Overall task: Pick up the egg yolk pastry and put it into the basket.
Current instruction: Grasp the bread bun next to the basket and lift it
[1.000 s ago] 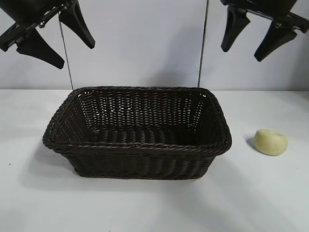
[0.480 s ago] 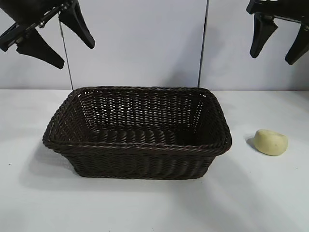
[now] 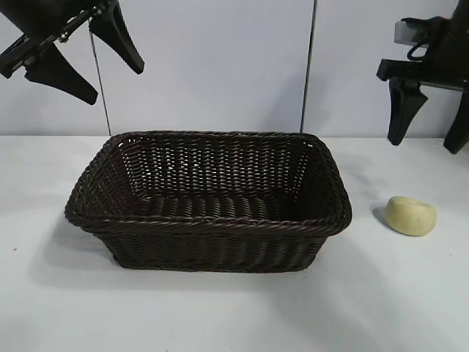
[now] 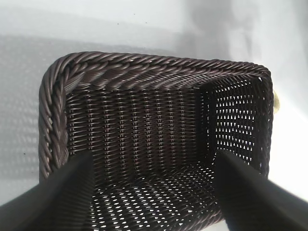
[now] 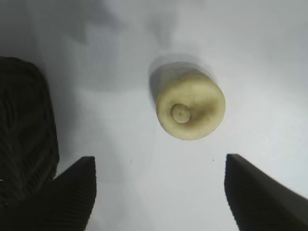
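Approach step: right pincer [image 3: 432,132] spread, hovering above the egg yolk pastry [image 3: 411,215] on the tabletop [image 3: 220,315], at 3 o'clock of the basket [image 3: 205,220]. Next: lower, pinch. Left pincer [image 3: 84,55] spread, parked high.

The basket [image 3: 209,198] is a big dark brown wicker rectangle with a braided rim and sloping sides, sitting upright mid-table with nothing inside it. At its 3 o'clock, apart from it, the egg yolk pastry [image 3: 411,215] lies on the table, a small, pale yellow, smooth lump.
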`<state>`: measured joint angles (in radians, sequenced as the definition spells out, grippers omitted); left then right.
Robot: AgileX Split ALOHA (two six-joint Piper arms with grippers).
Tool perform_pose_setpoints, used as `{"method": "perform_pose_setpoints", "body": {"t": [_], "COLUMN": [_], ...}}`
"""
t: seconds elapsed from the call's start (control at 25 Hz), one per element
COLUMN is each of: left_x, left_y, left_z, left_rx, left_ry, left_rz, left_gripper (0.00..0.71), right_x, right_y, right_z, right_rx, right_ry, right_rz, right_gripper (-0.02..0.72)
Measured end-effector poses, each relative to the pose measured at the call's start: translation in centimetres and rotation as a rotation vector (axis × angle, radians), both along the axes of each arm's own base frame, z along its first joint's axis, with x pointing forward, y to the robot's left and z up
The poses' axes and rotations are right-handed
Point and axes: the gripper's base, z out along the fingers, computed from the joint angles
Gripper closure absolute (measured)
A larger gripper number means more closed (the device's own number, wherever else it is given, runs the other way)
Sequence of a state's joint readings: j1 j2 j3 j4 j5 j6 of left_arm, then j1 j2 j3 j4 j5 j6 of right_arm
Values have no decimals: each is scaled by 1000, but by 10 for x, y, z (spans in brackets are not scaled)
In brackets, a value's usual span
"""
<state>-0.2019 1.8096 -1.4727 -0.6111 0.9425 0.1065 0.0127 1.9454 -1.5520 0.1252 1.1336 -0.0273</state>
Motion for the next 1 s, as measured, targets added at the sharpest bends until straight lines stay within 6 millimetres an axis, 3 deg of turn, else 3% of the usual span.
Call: {"method": "perform_pose_setpoints", "body": {"t": [0.24, 0.72, 1.0], "left_x": [0, 0, 0], "left_y": [0, 0, 0], "left_z": [0, 0, 0], "left_rx": [0, 0, 0], "left_ry": [0, 0, 0], "left_rz": [0, 0, 0], "left_gripper": [202, 202, 202], "right_x": [4, 21, 23], "right_y": [0, -3, -3], "right_z": [-12, -75, -98], "right_rx": [-4, -31, -38], "right_ry": [-12, 66, 111], "right_rz": [-5, -12, -26], "right_gripper": [165, 165, 165]}}
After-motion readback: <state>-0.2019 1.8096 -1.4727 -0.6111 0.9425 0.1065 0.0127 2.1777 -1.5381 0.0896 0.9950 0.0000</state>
